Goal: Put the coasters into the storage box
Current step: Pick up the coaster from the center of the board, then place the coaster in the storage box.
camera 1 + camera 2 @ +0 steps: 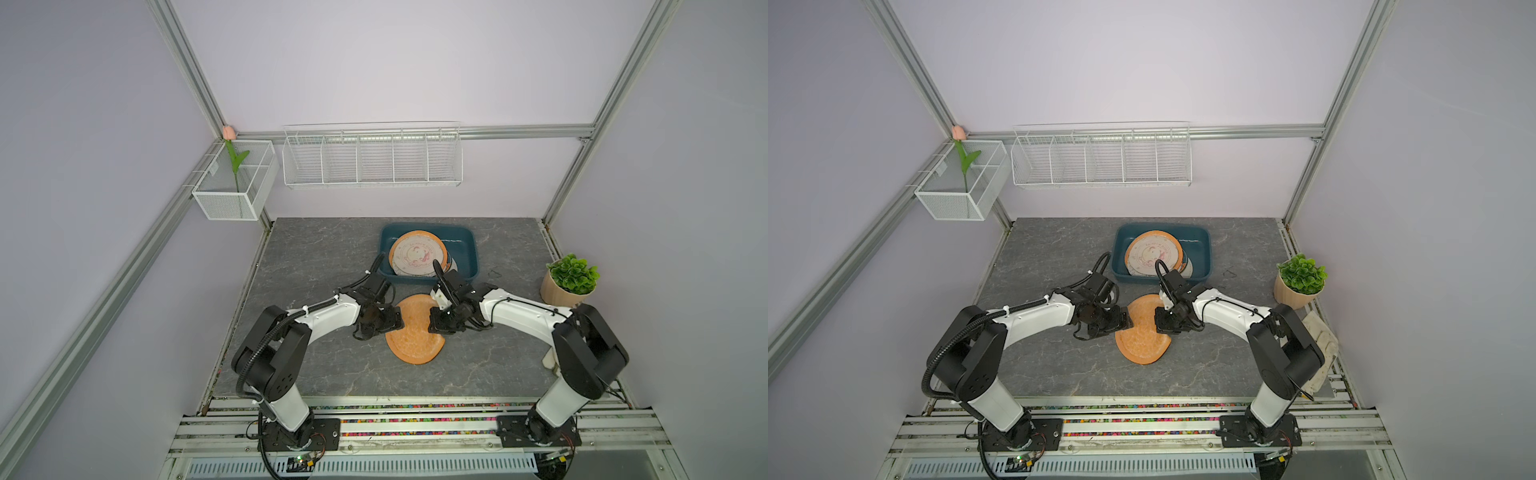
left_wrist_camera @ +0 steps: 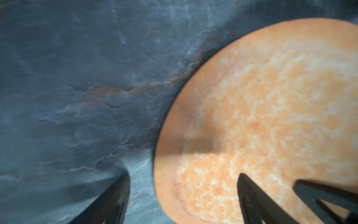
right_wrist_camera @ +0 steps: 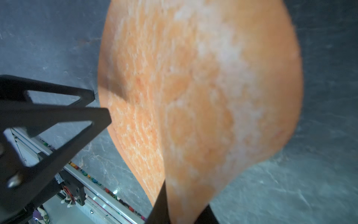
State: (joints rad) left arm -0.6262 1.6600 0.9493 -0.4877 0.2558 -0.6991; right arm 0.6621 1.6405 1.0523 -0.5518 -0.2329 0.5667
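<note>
Right wrist view: right tool (image 3: pixel 182 209) pinches the rim of the orange coaster (image 3: pixel 193 97) to peel it off the surface (image 3: pixel 319 174); left tool (image 2: pixel 184 174) hangs open.

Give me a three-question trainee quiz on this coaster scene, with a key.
1. Fill the blank: the left tool stands ___ (open or shut).
2. Pick one: the orange coaster is pinched at its edge by A) the left tool, B) the right tool, C) neither.
3. True or false: the storage box is empty.
Key: 1 open; 2 B; 3 false.
</note>
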